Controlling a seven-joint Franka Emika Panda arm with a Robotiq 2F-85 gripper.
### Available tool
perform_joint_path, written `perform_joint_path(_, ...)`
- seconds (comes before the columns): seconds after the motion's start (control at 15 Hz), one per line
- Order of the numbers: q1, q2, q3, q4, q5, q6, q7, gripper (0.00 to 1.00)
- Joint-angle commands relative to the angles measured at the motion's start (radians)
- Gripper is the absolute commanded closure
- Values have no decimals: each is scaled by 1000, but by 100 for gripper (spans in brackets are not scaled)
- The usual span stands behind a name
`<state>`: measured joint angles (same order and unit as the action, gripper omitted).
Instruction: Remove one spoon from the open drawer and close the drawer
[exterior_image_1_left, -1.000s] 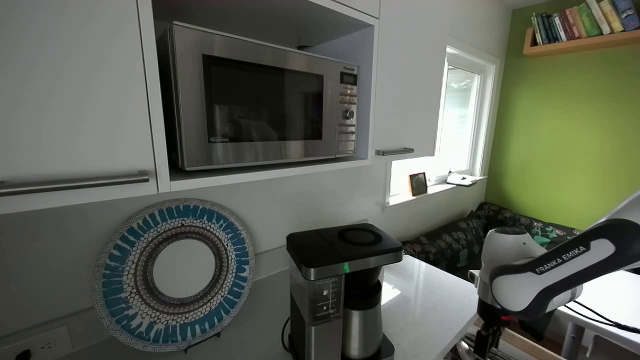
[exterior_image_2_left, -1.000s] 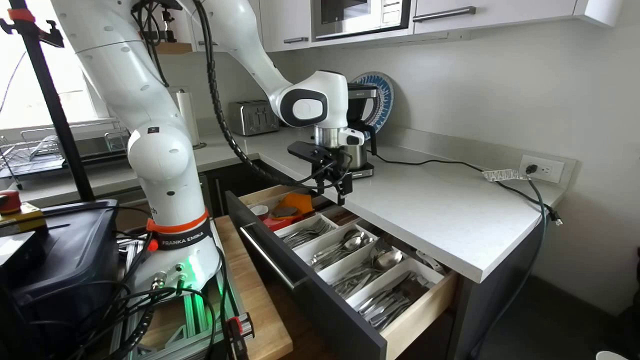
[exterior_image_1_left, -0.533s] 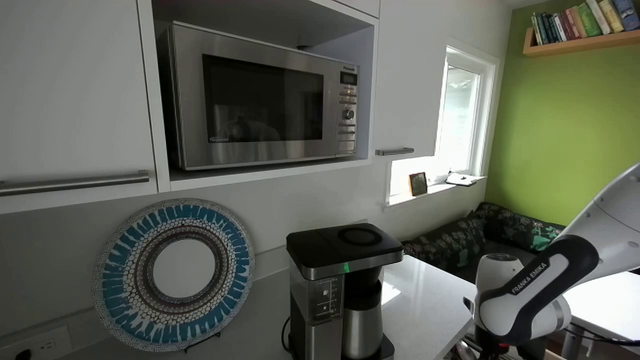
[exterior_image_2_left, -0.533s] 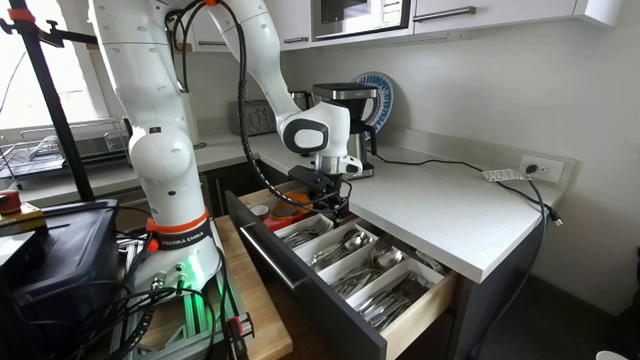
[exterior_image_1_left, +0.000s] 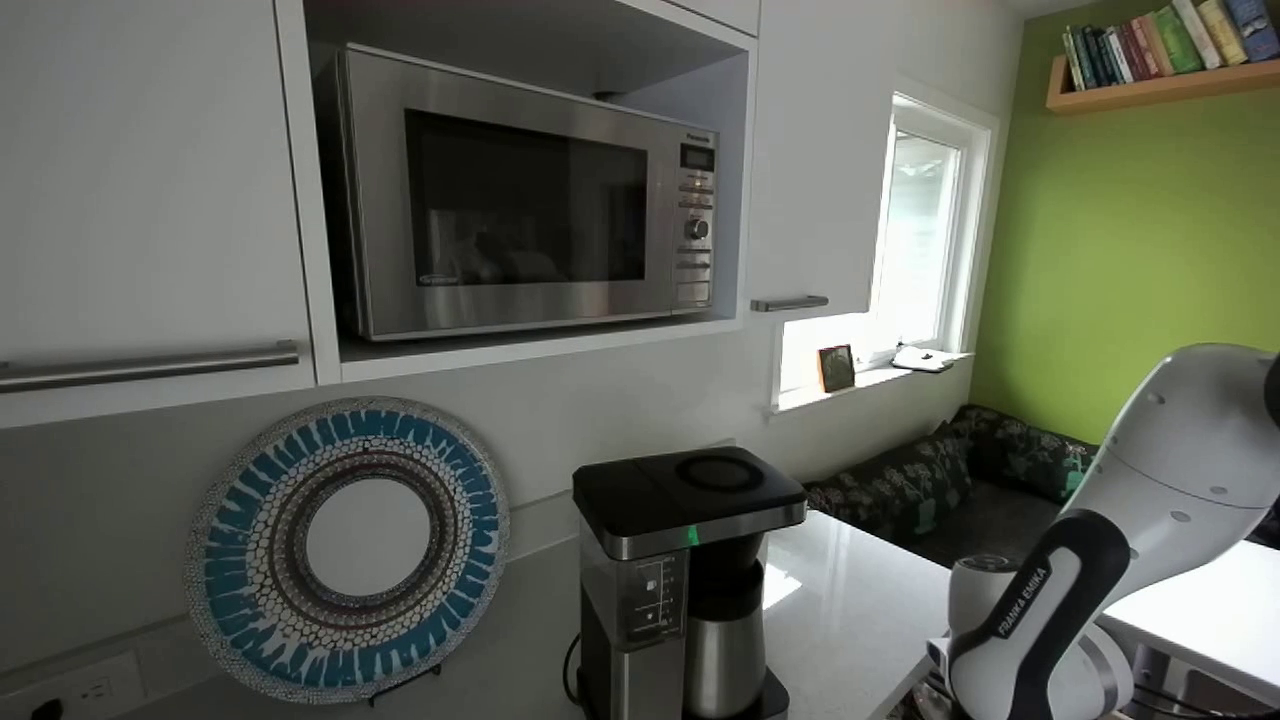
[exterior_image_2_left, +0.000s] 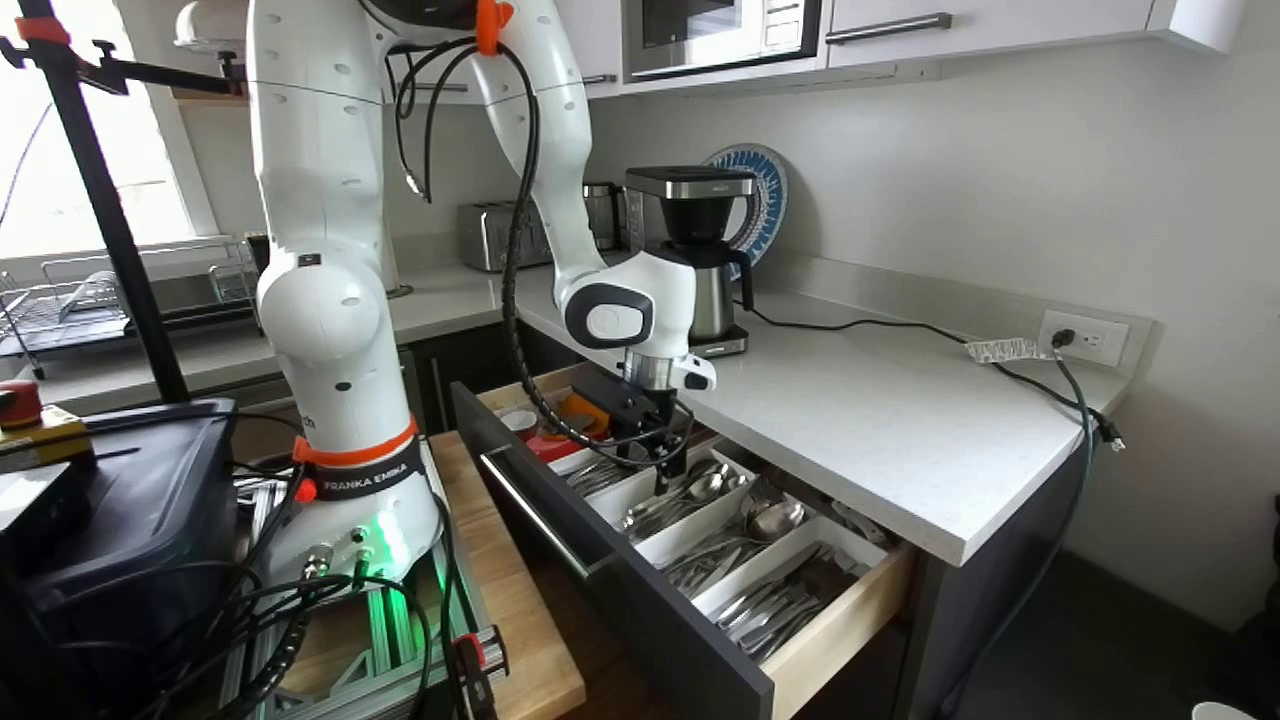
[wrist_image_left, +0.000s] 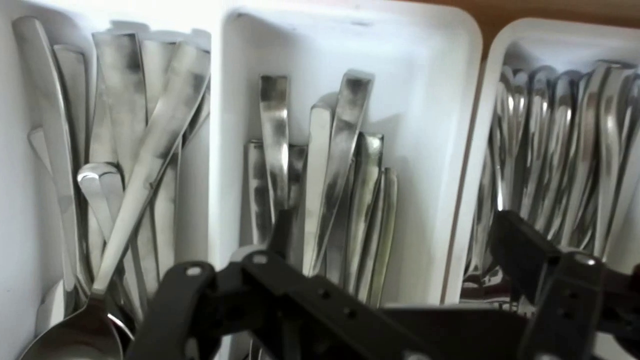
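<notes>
Gripper (wrist_image_left: 402, 232) hangs spread above spoons (wrist_image_left: 318, 190). They're bunched, so closing could catch several, or the tray (wrist_image_left: 455, 175) between its fingers (wrist_image_left: 524, 245).

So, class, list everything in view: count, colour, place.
Drawer: 1, dark grey, open under counter
Cutlery trays: 4, white, in drawer
Spoons: several, silver, in trays
Other cutlery: many, silver, in trays
Coffee maker: 1, black and silver, on counter
Toaster: 1, silver, on counter
Microwave: 1, silver, in niche
Disc: 1, blue patterned, near coffee maker
Dish rack: 1, silver, on counter
Books: several, mixed colours, on shelf
Robot arm: 1, white, by drawer
Gripper: 1, black, above trays
</notes>
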<state>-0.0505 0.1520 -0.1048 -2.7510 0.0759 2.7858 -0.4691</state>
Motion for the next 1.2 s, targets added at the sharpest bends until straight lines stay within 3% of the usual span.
perform_joint_path(0.0,-38,-2,34,1,-17,-1,13,0)
perform_joint_path(0.33,-56,55,28,30,-13,33,107,0)
perform_joint_path(0.53,-65,82,22,40,-29,65,136,7)
perform_joint_path(0.67,-74,99,27,50,-24,81,142,23)
perform_joint_path(0.87,-83,123,37,61,-25,107,146,38)
perform_joint_path(1.0,-90,140,49,71,-24,119,146,43)
perform_joint_path(1.13,-88,156,48,80,-36,131,160,40)
